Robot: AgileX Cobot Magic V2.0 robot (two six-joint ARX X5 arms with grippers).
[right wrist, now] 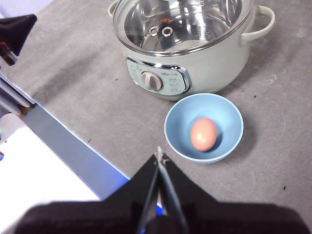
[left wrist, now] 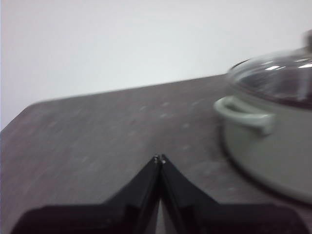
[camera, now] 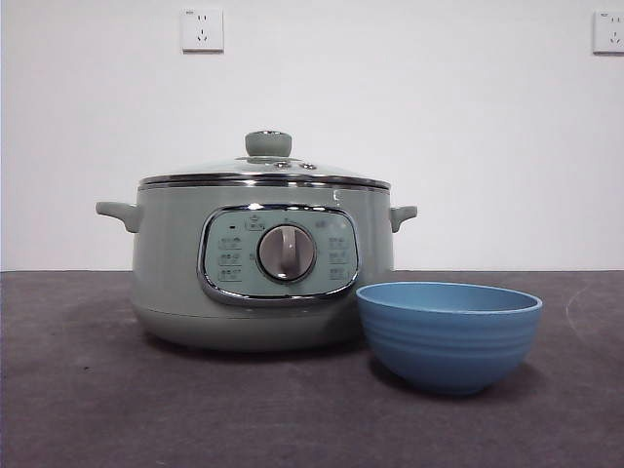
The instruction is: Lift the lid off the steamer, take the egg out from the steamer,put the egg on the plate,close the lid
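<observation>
The egg (right wrist: 204, 134) lies in the plate (right wrist: 178, 139), its long axis running roughly 12 to 6 o'clock in the right wrist view. The plate sits on the bench (camera: 78, 390) at the steamer's (camera: 175, 283) 4 o'clock; the lid (camera: 268, 161) is seated. Both hands — left hand (left wrist: 159, 158), right hand (right wrist: 160, 155) — are closed on nothing, the right hand high above, the egg lying ahead of its tips.

readable text: none | pale mint-green round electric steamer (camera: 263, 268): chrome-framed control panel (camera: 279, 254) bears small dark markings around its silver dial (camera: 287, 253), too small to read | no brand or number legible
</observation>
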